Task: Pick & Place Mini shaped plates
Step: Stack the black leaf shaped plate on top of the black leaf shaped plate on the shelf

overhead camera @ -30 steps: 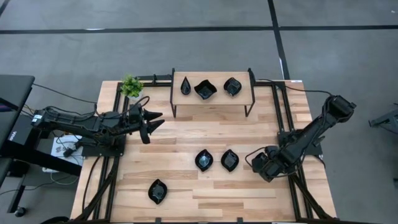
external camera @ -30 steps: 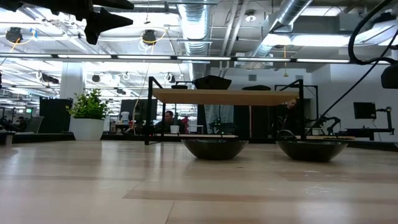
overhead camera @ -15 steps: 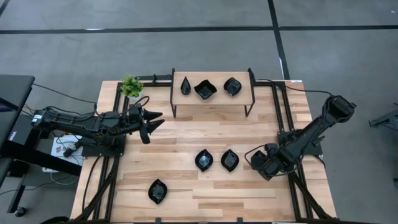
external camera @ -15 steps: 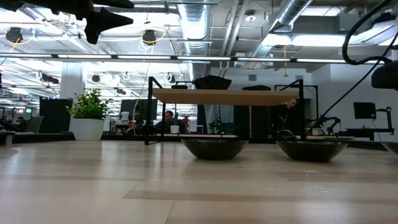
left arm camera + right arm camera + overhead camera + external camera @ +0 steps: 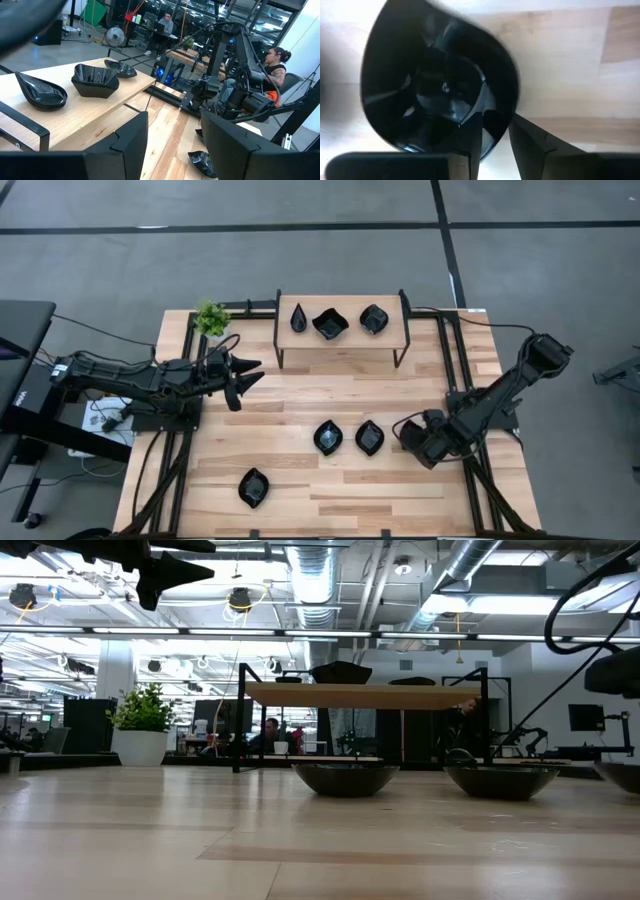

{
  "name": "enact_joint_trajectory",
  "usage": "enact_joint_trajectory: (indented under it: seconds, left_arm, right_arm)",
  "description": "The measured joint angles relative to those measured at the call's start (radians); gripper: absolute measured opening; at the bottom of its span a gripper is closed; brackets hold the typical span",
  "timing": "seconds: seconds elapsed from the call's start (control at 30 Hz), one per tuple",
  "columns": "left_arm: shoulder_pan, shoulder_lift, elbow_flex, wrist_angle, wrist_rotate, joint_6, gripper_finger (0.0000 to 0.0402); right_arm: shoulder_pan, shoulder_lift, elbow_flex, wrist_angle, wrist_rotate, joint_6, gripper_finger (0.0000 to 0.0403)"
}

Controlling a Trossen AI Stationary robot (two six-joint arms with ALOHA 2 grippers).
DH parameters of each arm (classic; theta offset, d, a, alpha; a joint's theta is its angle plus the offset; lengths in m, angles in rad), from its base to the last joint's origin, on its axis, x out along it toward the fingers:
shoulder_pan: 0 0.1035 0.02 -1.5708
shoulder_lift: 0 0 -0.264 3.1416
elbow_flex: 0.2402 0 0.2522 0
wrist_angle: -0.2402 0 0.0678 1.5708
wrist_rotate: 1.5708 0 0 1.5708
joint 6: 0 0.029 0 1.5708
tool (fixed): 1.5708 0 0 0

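Right tool point(image 5: 412, 442) has crept slightly inward along the counter point(image 5: 300, 395) since a second ago, and in the low view it now shows at the right edge with a plate rim under it. Its wrist view shows 1 glossy black leaf-shaped plate point(image 5: 437, 85) just ahead of the 2 dark fingers point(image 5: 470, 132), over the pale wood. Left tool point(image 5: 243, 375) hangs motionless above the counter's left side, near the small green potted plant point(image 5: 210, 318), its fingers spread with nothing between them. On the raised shelf point(image 5: 342, 335) at the back sit 3 stacks or single plates: a narrow teardrop plate point(image 5: 298, 318) on the left, a wavy-edged square plate point(image 5: 330, 324) in the middle, and a leaf plate point(image 5: 373, 318) on the right; the left wrist view catches the teardrop point(image 5: 42, 92) and the square one point(image 5: 95, 81) side by side on that shelf. Down on the counter, 2 leaf-shaped plates lie just beside each other in the middle, 1 point(image 5: 328, 437) left of the other point(image 5: 369, 437), the second near the right tool. Another lone plate point(image 5: 253, 487) rests well apart toward the front left. People sit at desks in the room beyond.
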Motion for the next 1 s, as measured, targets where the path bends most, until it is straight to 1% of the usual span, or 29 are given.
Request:
enact_joint_trajectory:
  seconds: [0.33,0.47,0.7,1.0]
  left_arm:
    - [0.000,0.000,0.000,0.003,0.000,0.000,0.0186]
    - [0.000,0.000,0.000,0.006,0.000,0.000,0.0186]
    - [0.000,0.000,0.000,0.010,0.000,0.000,0.0186]
    - [0.000,0.000,0.000,0.018,0.000,0.000,0.0186]
  right_arm:
    - [-0.017,0.000,-0.002,-0.004,0.013,-0.006,0.0087]
    - [-0.017,0.000,-0.002,-0.009,0.013,-0.008,0.0064]
    - [-0.017,-0.002,0.000,-0.010,0.018,-0.011,0.0008]
    - [-0.017,-0.001,0.010,-0.028,0.017,-0.019,0.0002]
